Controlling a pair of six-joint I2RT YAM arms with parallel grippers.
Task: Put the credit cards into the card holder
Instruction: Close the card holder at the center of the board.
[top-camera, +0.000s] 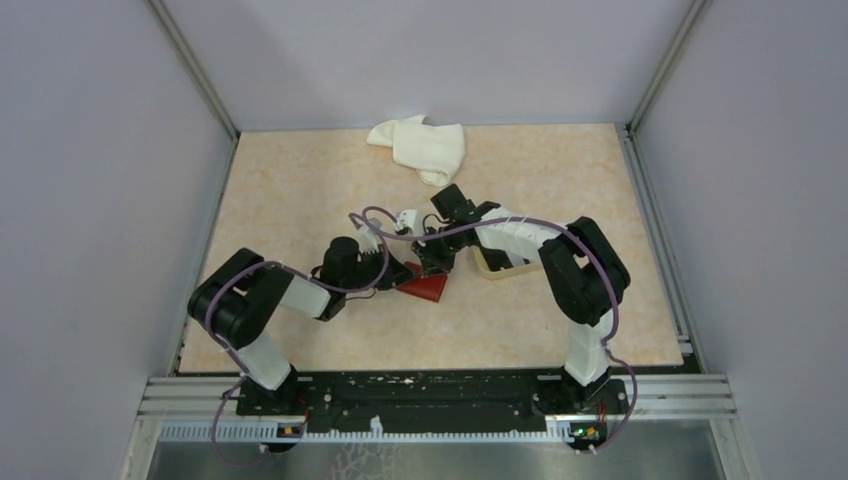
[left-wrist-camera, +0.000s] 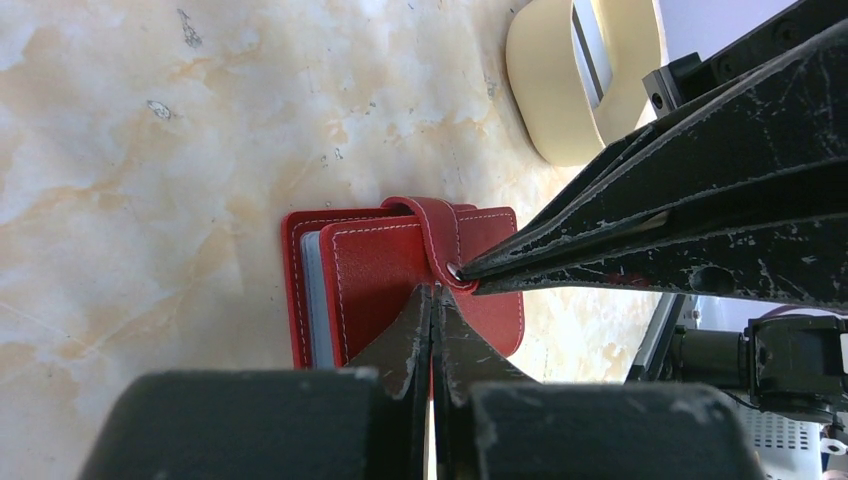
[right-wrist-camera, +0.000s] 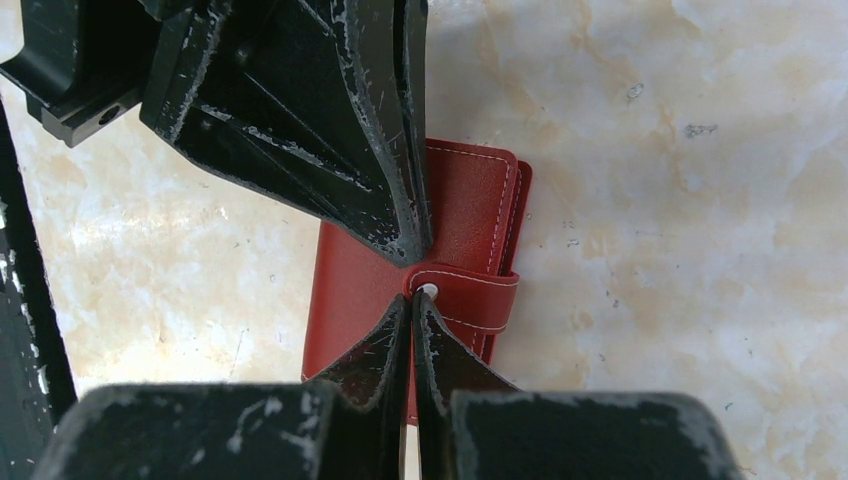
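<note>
Lying under left claw: card holder.

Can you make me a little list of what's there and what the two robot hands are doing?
Card holder: red, folded, lying flat
Snap tab: wrapped over the edge
Left gripper: shut, tip at the snap
Right gripper: shut, tip at the snap
Tray: beige, beside the holder
Cloth: white, crumpled, at the back

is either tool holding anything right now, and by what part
Nothing is held: the left tool and right tool are both shut, their tips down at the snap tab of the red card holder.
</note>
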